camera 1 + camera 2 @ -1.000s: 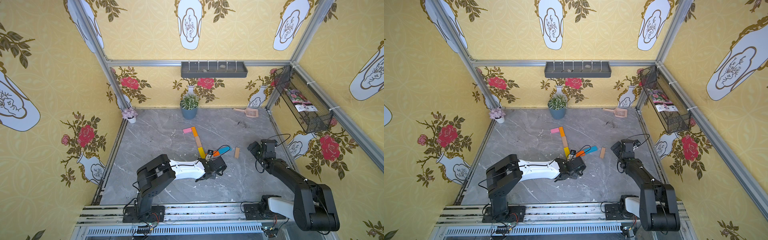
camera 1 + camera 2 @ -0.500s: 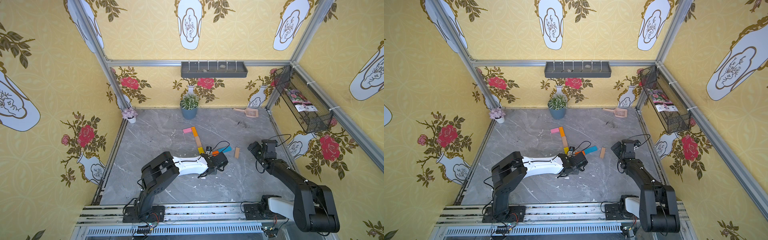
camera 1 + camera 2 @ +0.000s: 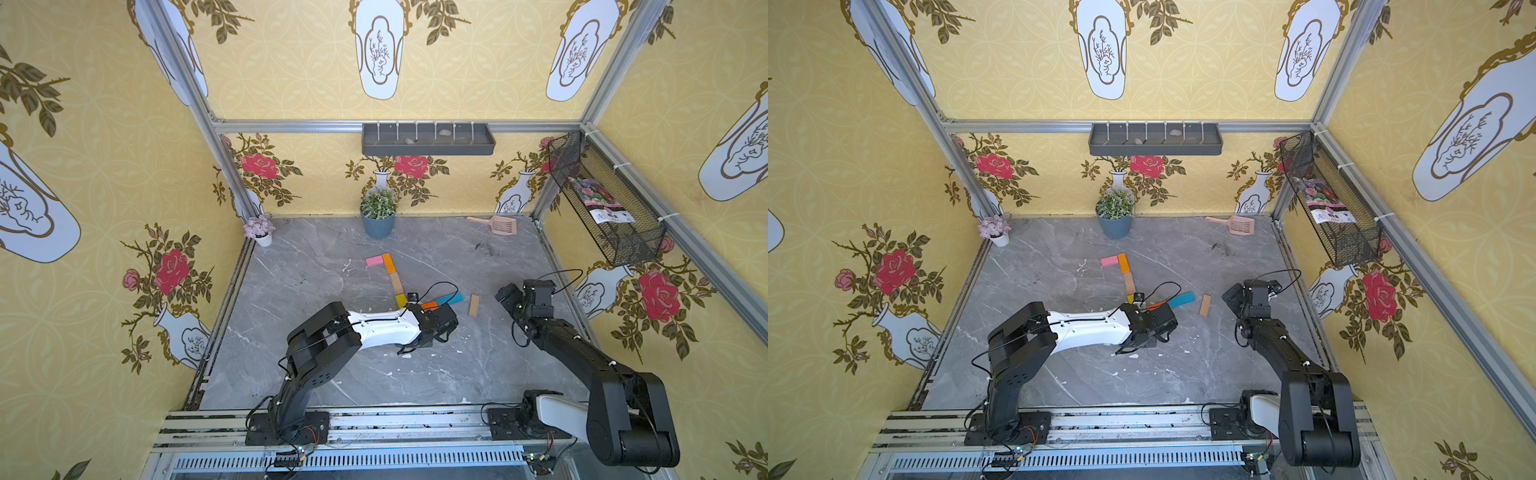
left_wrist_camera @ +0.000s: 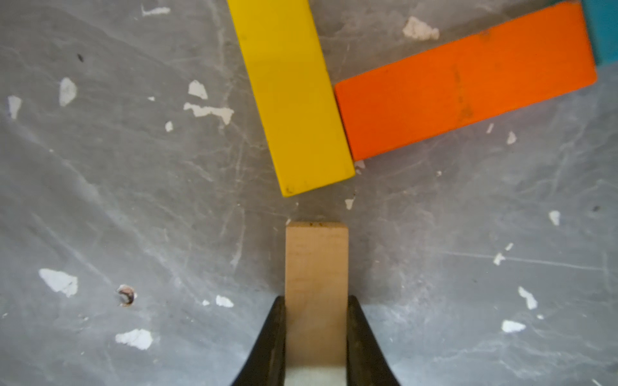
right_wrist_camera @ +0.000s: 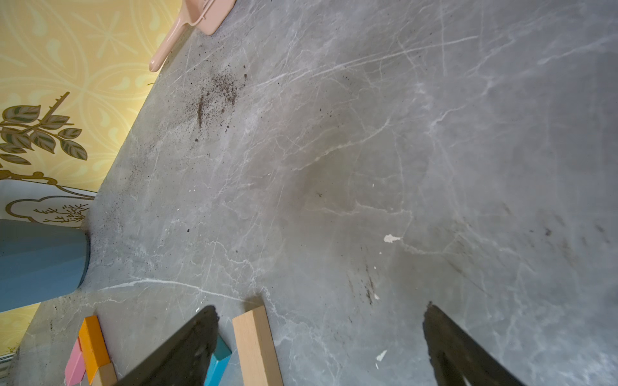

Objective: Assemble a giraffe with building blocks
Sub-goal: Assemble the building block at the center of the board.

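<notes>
Reading from the left in a top view, the giraffe (image 3: 396, 284) lies flat on the grey marbled tabletop (image 3: 316, 291). A small pink wooden bar (image 3: 375, 261) makes the head, and the neck runs down through orange and tan to the flat yellow wooden bar (image 4: 294, 97).

In the left wrist view the left gripper (image 4: 316, 304) is clamped on a plain tan wooden bar (image 4: 316, 264). Its free end sits just short of the yellow bar's end, apart from it and slightly off its line. We judge this to be the front leg.

To place it well, we would lower it flat and bring its end squarely to the yellow-orange corner. We would let go only once it rests on the table, so as not to shove the bright orange wooden body bar (image 4: 465, 83). Whether the held bar already touches the table we cannot tell.

Further right, past the blue wooden bar (image 3: 451, 298), a second plain tan bar (image 3: 473, 305) lies loose. The right gripper (image 5: 319, 307) hangs beside it, jaws wide, gripping nothing.
</notes>
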`<action>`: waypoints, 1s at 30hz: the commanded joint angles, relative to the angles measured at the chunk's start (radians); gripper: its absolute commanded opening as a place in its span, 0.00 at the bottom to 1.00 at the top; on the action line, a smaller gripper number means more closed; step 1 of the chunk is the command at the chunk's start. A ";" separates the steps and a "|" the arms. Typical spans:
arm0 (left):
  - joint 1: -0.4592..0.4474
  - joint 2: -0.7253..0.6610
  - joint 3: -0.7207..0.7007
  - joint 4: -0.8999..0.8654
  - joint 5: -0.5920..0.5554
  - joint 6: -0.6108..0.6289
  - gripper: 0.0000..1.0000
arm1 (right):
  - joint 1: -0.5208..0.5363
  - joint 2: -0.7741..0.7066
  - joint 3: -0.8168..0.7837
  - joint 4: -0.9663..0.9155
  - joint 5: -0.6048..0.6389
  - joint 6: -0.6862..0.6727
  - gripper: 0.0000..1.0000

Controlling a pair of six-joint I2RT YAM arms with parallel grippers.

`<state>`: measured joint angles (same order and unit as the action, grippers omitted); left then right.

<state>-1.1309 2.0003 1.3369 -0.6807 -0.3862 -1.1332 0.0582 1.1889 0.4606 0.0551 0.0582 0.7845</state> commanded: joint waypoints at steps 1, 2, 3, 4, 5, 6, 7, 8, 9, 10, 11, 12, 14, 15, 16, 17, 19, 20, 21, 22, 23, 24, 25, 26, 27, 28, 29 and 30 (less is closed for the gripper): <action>0.000 0.001 -0.002 -0.028 -0.026 -0.023 0.05 | -0.002 -0.006 -0.005 0.014 -0.002 -0.001 0.95; 0.000 0.004 0.001 -0.028 -0.027 -0.021 0.05 | -0.001 -0.006 -0.005 0.013 -0.002 0.000 0.95; 0.000 0.007 0.003 -0.026 -0.027 -0.018 0.05 | -0.002 -0.007 -0.005 0.012 -0.001 0.000 0.95; 0.000 0.009 0.006 -0.025 -0.027 -0.016 0.05 | -0.002 -0.009 -0.004 0.012 -0.001 0.000 0.95; 0.001 0.013 0.011 -0.024 -0.027 -0.013 0.06 | -0.001 -0.009 -0.005 0.012 -0.001 0.000 0.95; 0.000 0.015 0.014 -0.023 -0.028 -0.010 0.06 | -0.001 -0.011 -0.006 0.012 -0.001 0.001 0.95; 0.000 0.017 0.016 -0.022 -0.025 -0.008 0.05 | -0.002 -0.012 -0.006 0.012 -0.002 -0.001 0.95; 0.000 0.018 0.018 -0.022 -0.024 -0.005 0.06 | -0.001 -0.012 -0.006 0.012 -0.002 0.000 0.95; 0.000 0.020 0.021 -0.022 -0.024 -0.004 0.05 | -0.002 -0.011 -0.007 0.012 -0.002 0.000 0.95; 0.000 0.022 0.023 -0.020 -0.022 -0.004 0.05 | -0.003 -0.011 -0.006 0.012 -0.002 0.001 0.95; 0.000 0.022 0.024 -0.019 -0.022 -0.004 0.06 | -0.002 -0.011 -0.006 0.012 -0.001 0.001 0.95; 0.000 0.023 0.026 -0.017 -0.020 -0.004 0.06 | -0.003 -0.011 -0.007 0.014 -0.001 0.000 0.95; 0.000 0.025 0.030 -0.014 -0.017 -0.002 0.06 | -0.003 -0.011 -0.006 0.013 -0.001 0.001 0.95; 0.000 0.027 0.029 -0.013 -0.019 -0.002 0.06 | -0.003 -0.012 -0.006 0.014 -0.001 0.000 0.95; 0.000 0.027 0.031 -0.012 -0.021 -0.001 0.06 | -0.002 -0.011 -0.007 0.013 -0.001 0.000 0.95; 0.000 0.028 0.032 -0.011 -0.022 0.002 0.06 | -0.004 -0.011 -0.007 0.015 -0.003 0.000 0.95; 0.000 0.034 0.039 -0.021 -0.029 0.003 0.06 | -0.003 -0.012 -0.006 0.015 -0.005 0.000 0.95; 0.000 0.035 0.044 -0.028 -0.037 0.003 0.06 | -0.003 -0.009 -0.007 0.017 -0.005 0.000 0.95; 0.001 0.037 0.045 -0.032 -0.040 0.003 0.06 | -0.003 -0.010 -0.007 0.017 -0.006 0.000 0.95; 0.001 0.037 0.046 -0.035 -0.044 0.001 0.06 | -0.002 -0.009 -0.007 0.017 -0.005 0.001 0.95; 0.002 0.037 0.047 -0.037 -0.046 -0.002 0.07 | -0.003 -0.009 -0.007 0.017 -0.007 0.000 0.95; 0.002 0.039 0.048 -0.041 -0.050 -0.006 0.07 | -0.003 -0.009 -0.007 0.017 -0.008 0.000 0.95; 0.002 0.039 0.050 -0.042 -0.052 -0.007 0.07 | -0.003 -0.009 -0.005 0.018 -0.008 0.001 0.95; 0.002 0.040 0.051 -0.043 -0.051 -0.007 0.08 | -0.003 -0.008 -0.007 0.019 -0.009 -0.001 0.95; 0.002 0.041 0.053 -0.046 -0.052 -0.008 0.08 | -0.003 -0.008 -0.006 0.019 -0.009 0.000 0.95; 0.002 0.043 0.056 -0.048 -0.053 -0.007 0.08 | -0.003 -0.007 -0.007 0.018 -0.009 0.000 0.95; 0.002 0.045 0.059 -0.052 -0.054 -0.007 0.08 | -0.003 -0.008 -0.007 0.018 -0.009 0.000 0.95; 0.002 0.046 0.061 -0.053 -0.053 -0.005 0.09 | -0.004 -0.009 -0.008 0.019 -0.009 0.000 0.95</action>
<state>-1.1305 2.0331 1.3922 -0.6994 -0.4210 -1.1343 0.0559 1.1812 0.4587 0.0551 0.0517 0.7845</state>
